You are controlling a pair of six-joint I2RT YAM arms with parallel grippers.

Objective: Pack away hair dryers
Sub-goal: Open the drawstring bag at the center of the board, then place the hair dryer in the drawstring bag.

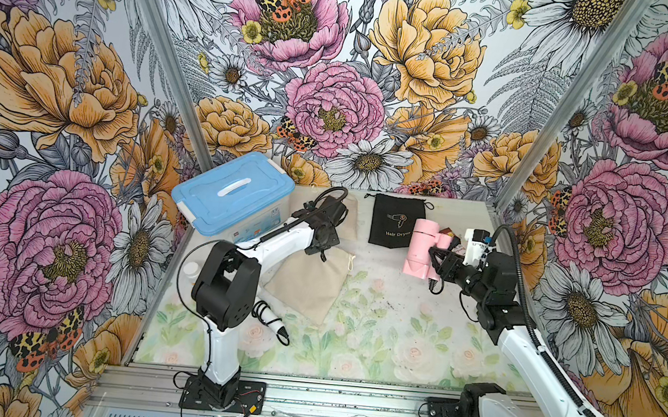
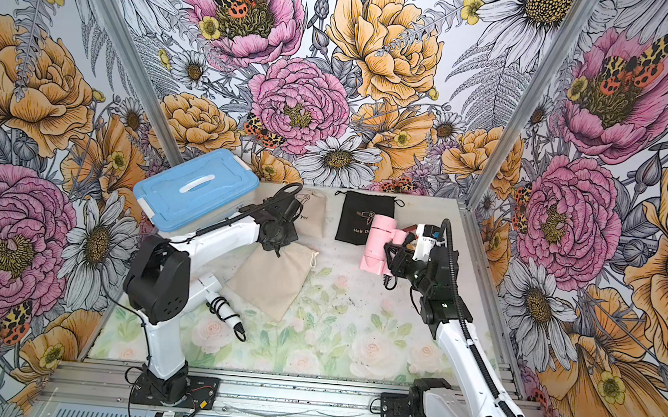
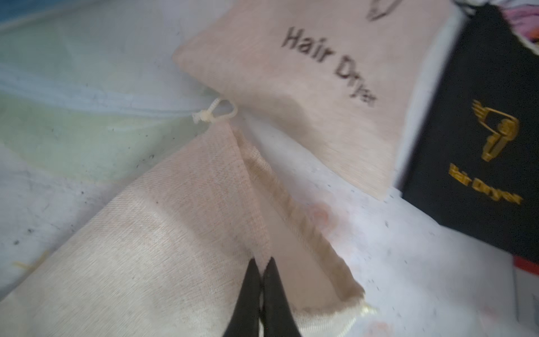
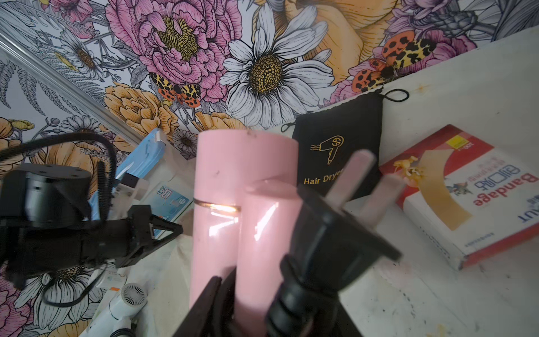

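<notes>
Count two hair dryers for certain: one pink hair dryer (image 1: pixel 420 247) and one white hair dryer (image 2: pixel 208 285). Treat the white item (image 1: pixel 474 246) beyond the right wrist as a possible third; too hidden to confirm.

Count three pouches: near beige pouch (image 1: pixel 308 286), far beige pouch (image 2: pixel 312 212) and black pouch (image 1: pixel 395 224). Count one blue-lidded box (image 1: pixel 233 195) and one bandage carton (image 4: pixel 466 198).

Locate the pink hair dryer at far right, in front of the black pouch, grasped at the handle by the right gripper (image 1: pixel 433 264), with the black plug (image 4: pixel 335 233) alongside. Locate the white hair dryer lying beside the left arm base, cord wound round the handle.

Note the left gripper (image 3: pixel 262 267) clenched on the mouth hem of the near beige pouch.

Note the table (image 1: pixel 394 349): pale rose-print mat, dark-specked. Note floral wallpaper on three walls and an aluminium rail along the near edge.
</notes>
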